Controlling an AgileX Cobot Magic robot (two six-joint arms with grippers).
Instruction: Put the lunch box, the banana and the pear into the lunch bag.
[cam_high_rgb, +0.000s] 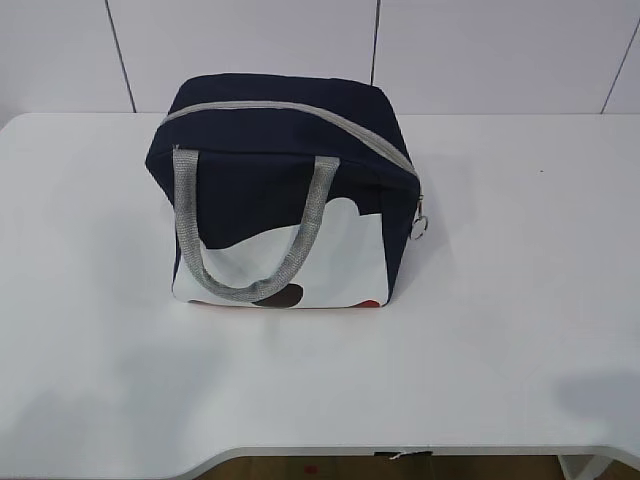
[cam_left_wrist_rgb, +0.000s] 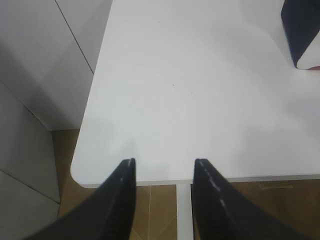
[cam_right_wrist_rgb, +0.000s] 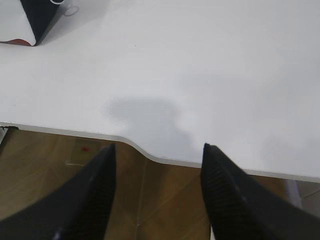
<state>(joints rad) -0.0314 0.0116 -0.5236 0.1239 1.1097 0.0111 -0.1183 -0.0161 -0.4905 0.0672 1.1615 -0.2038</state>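
The navy lunch bag (cam_high_rgb: 285, 190) stands on the white table (cam_high_rgb: 500, 300), zipped shut, with its grey handle (cam_high_rgb: 245, 235) hanging over the white front patch and the ring pull (cam_high_rgb: 421, 226) at its right end. A corner of the bag shows in the left wrist view (cam_left_wrist_rgb: 302, 32) and in the right wrist view (cam_right_wrist_rgb: 35, 20). The lunch box, banana and pear are out of view. My left gripper (cam_left_wrist_rgb: 165, 162) is open and empty over the table's front left edge. My right gripper (cam_right_wrist_rgb: 159, 146) is open and empty over the front right edge. Neither gripper shows in the exterior view.
The table's front edge (cam_high_rgb: 400, 452) has a curved cut-out (cam_right_wrist_rgb: 145, 152). Wooden floor (cam_left_wrist_rgb: 155, 215) lies below it. A tiled white wall (cam_high_rgb: 250, 40) stands behind the table, and a white panel (cam_left_wrist_rgb: 40, 65) to its left.
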